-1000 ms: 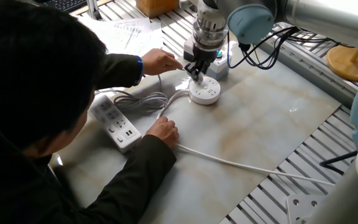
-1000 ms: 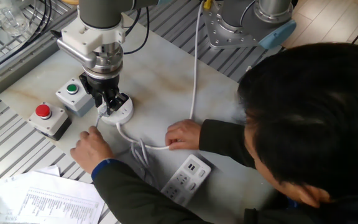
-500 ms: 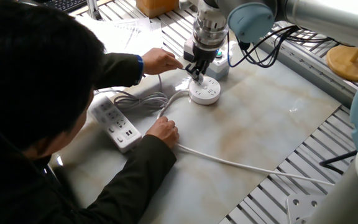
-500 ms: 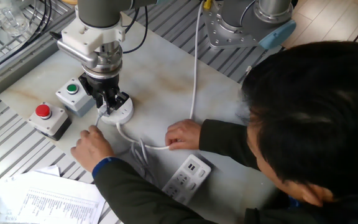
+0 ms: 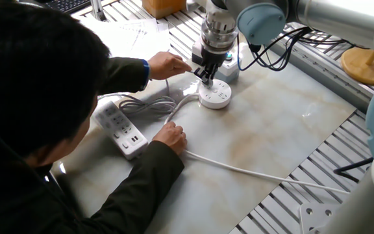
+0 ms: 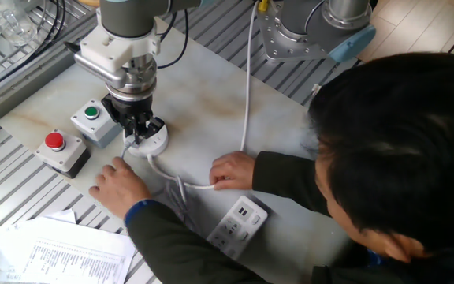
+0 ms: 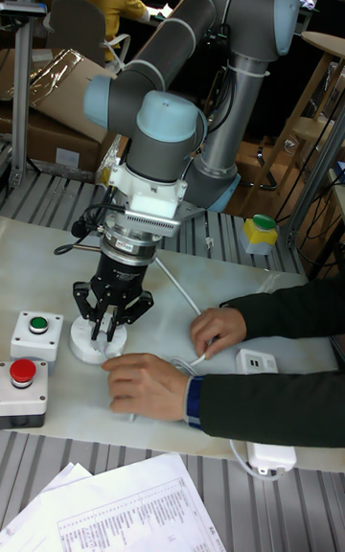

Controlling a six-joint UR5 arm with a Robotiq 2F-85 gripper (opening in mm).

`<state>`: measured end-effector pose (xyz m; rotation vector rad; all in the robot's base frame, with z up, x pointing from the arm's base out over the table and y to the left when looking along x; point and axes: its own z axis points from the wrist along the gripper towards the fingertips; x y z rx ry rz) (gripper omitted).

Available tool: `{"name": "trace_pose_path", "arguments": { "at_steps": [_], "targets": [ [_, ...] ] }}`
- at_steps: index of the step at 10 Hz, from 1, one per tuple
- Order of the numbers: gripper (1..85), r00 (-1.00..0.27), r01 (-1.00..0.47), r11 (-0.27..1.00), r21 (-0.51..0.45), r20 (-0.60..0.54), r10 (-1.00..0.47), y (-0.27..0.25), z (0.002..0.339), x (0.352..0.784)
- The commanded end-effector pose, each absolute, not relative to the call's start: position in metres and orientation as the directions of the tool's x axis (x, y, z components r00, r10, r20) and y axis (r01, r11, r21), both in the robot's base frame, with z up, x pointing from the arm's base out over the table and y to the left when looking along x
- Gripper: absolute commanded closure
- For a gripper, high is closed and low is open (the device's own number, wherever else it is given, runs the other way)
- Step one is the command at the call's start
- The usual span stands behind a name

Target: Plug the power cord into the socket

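Note:
The round white socket lies on the marble mat, also visible as the socket and the socket. My gripper stands upright right over its near edge, fingers drawn together on the small pale plug of the power cord. From the gripper the thin grey cord runs down to a looped bundle. In the tall view the gripper touches the socket's top. The plug itself is mostly hidden between the fingers.
A person leans over the table, one hand beside the gripper and the other hand on the cables. A white power strip lies near them. Button boxes, green and red, sit beside the socket. The socket's thick cable crosses the mat.
My gripper has stayed over the socket. The person's hand beside it has shifted slightly along the table edge.

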<state>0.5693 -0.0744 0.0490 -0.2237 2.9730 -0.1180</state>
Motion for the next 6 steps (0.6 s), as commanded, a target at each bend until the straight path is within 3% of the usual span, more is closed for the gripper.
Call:
{"name": "trace_pose_path", "arguments": {
  "at_steps": [1, 6],
  "targets": [
    [84.7, -0.975, -0.127, 0.990, -0.053, -0.176, -0.135, -0.072, 0.044, 0.573],
    [84.7, -0.976, -0.123, 0.992, 0.003, -0.183, -0.120, -0.071, 0.034, 0.566]
  ]
}}
